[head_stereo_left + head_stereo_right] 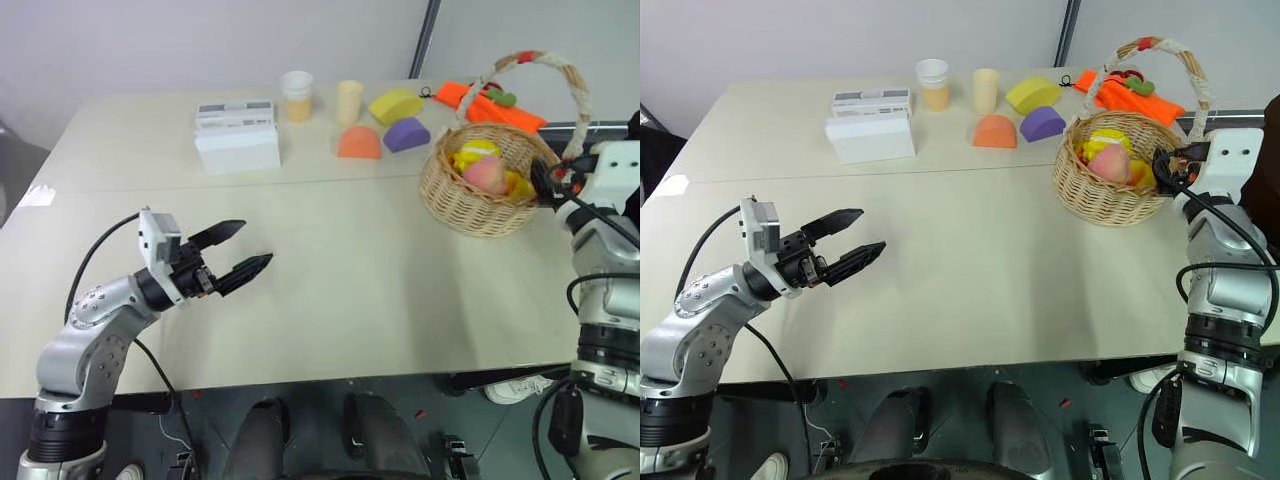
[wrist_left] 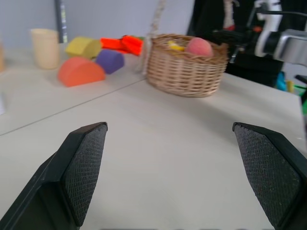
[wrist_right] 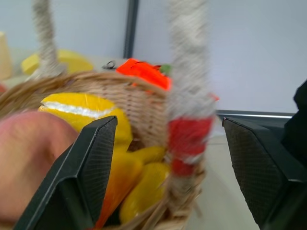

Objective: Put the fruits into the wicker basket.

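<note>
The wicker basket [image 1: 468,208] stands at the table's right side, its tall handle [image 1: 545,63] wrapped in white with red bands. Inside it lies the pink-red peach [image 1: 487,174], and beside the peach an orange-yellow mango [image 3: 117,179] and a yellow fruit with a white stripe [image 3: 79,106]. My right gripper [image 1: 545,183] is at the basket's right rim, open, with the base of the handle [image 3: 188,96] standing between its fingers untouched. My left gripper [image 1: 256,242] hovers open and empty over the bare left part of the table [image 1: 380,290], far from the basket.
Along the back of the table are a white box [image 1: 237,140], two cups [image 1: 297,95] [image 1: 349,100], and yellow [image 1: 394,105], purple [image 1: 406,134] and orange [image 1: 359,143] foam shapes. A bright orange item [image 1: 490,105] lies behind the basket.
</note>
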Robot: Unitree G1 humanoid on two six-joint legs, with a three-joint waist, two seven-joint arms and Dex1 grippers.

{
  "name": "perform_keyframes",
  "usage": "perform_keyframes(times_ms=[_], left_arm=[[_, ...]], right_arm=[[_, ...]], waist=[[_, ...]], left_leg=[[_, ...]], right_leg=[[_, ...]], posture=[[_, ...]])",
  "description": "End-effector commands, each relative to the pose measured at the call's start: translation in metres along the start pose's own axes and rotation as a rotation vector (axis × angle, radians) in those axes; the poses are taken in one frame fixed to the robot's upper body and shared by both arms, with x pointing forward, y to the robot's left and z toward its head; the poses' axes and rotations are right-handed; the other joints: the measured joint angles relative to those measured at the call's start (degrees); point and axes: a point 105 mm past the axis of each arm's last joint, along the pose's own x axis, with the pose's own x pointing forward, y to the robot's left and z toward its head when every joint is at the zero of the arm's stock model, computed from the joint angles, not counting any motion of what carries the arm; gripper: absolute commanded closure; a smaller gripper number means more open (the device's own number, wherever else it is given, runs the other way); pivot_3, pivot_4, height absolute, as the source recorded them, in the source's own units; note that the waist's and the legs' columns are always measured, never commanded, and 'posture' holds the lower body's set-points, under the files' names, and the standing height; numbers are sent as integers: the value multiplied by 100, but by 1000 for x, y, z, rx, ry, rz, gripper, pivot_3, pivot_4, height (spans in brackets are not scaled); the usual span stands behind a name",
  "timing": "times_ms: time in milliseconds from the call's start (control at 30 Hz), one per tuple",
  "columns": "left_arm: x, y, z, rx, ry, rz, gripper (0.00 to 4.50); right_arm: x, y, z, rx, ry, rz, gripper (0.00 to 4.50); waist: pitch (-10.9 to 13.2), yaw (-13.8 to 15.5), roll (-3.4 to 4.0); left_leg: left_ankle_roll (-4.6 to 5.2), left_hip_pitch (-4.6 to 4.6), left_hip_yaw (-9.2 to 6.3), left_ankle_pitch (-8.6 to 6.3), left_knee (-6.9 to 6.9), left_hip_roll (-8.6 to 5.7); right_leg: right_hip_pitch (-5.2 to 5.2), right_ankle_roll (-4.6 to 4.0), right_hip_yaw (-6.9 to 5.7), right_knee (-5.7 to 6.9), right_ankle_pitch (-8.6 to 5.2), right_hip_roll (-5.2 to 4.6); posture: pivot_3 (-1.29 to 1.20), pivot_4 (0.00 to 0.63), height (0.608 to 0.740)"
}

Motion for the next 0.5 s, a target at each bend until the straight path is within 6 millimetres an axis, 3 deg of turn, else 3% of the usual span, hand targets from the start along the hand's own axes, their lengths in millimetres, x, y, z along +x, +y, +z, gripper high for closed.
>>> perform_keyframes(times_ms=[33, 167, 333, 433, 500], left_arm=[[-8, 17, 2, 33, -17, 108, 0], [-32, 43, -11, 53, 25, 284, 0], [-68, 62, -36, 82, 110, 454, 0], [-85, 71, -42, 94, 110, 546, 0], [-96, 74, -45, 88, 106, 598, 0]], right_arm=[[-19, -7, 19, 16, -116, 74, 1166], [-49, 14, 14, 63, -133, 285, 1166], [-88, 70, -18, -18, 4, 654, 1166], [-97, 93, -25, -6, 14, 759, 1166], [-92, 103, -25, 6, 1, 775, 1166]], waist=[[0, 10, 0], [0, -23, 0], [-1, -45, 1], [-1, -23, 1], [-1, -9, -4]], left_leg=[[0, -2, 0, 0, 1, -1], [3, 0, 9, -2, 2, 0], [11, 15, 28, -7, 1, 24], [11, 16, 40, -7, 6, 44], [11, 15, 43, -7, 10, 46]], right_leg=[[0, 0, 0, -1, 0, -2], [1, 2, 8, -5, 0, -4], [1, 11, 28, -4, -11, 22], [-3, 2, 39, -6, -6, 39], [-7, -6, 40, -5, -1, 40]], posture=[[0, 150, 740], [0, 150, 740], [0, 150, 740], [0, 150, 740], [0, 150, 740]])
